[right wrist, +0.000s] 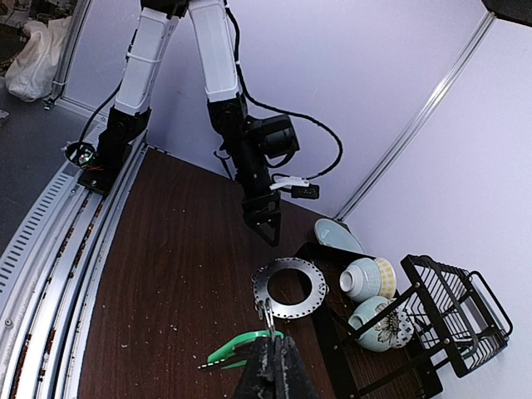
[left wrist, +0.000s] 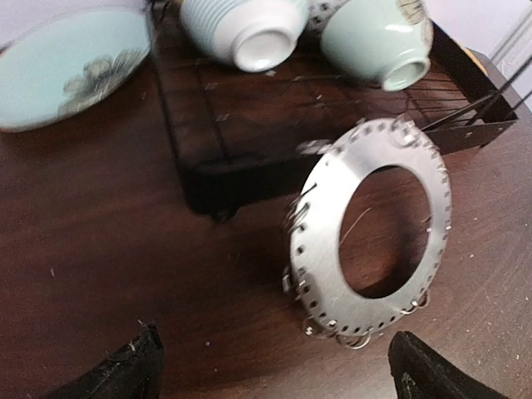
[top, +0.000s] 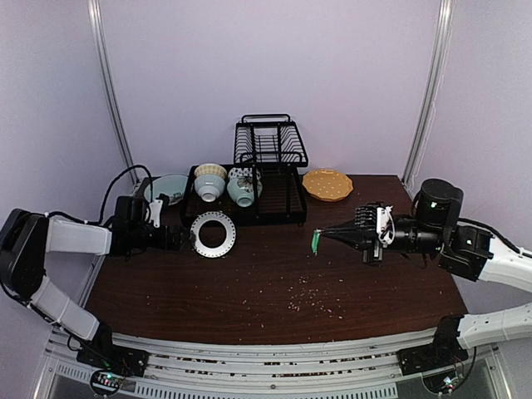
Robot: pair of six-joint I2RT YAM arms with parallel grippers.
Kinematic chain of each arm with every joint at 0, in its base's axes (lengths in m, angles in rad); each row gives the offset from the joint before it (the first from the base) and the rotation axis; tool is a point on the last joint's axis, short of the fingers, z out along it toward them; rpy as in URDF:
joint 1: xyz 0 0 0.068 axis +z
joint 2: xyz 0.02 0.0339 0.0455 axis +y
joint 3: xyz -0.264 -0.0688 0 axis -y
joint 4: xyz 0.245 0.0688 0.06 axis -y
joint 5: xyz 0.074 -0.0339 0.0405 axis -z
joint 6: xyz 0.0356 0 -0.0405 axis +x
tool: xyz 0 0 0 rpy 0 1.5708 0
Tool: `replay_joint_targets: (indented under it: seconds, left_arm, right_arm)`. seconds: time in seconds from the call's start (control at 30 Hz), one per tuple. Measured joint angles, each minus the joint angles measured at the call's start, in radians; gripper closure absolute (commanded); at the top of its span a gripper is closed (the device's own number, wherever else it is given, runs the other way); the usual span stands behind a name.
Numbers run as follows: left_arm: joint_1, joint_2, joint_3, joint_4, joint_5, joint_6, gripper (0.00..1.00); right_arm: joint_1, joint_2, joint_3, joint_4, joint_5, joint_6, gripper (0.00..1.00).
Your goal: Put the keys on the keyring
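Right tool (right wrist: 270, 342) pinches green plastic-headed key (right wrist: 237, 346) — keyring (left wrist: 320, 241) flat, silvery, loop-fringed.

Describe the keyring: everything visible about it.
The keyring is a flat, silvery-grey metal disc with a large round hole, its rim punched with small holes carrying wire loops. It lies on the brown table just in front of the black rack, right ahead of the open left gripper, which seems not to touch it.

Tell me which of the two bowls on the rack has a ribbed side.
The left bowl in the top view: pale blue-white, ridged around its side, white foot. The right bowl is smooth pale green with a dark flower pattern.
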Motion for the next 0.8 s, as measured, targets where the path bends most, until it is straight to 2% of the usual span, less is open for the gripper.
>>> replay_joint_targets:
  seconds: [0.1,0.3,0.47,0.67,0.8]
  left_arm:
    - [0.047,0.101,-0.077,0.179,0.062,-0.113,0.02]
    - [0.080,0.370,-0.047,0.559,0.230,-0.282,0.02]
    - [0.113,0.491,-0.037,0.813,0.339,-0.388,0.02]
    - [0.109,0.525,-0.021,0.876,0.415,-0.401,0.07]
    - [0.097,0.539,0.020,0.841,0.430,-0.380,0.17]
  right_arm:
    - [0.000,0.000,0.000,0.001,-0.005,0.000,1.00]
    - [0.000,0.000,0.000,0.001,-0.006,0.000,1.00]
    - [0.000,0.004,0.002,-0.006,-0.006,0.000,1.00]
    - [0.000,0.028,0.018,-0.023,-0.005,-0.004,1.00]
    - [0.000,0.041,0.026,-0.026,-0.005,-0.004,1.00]
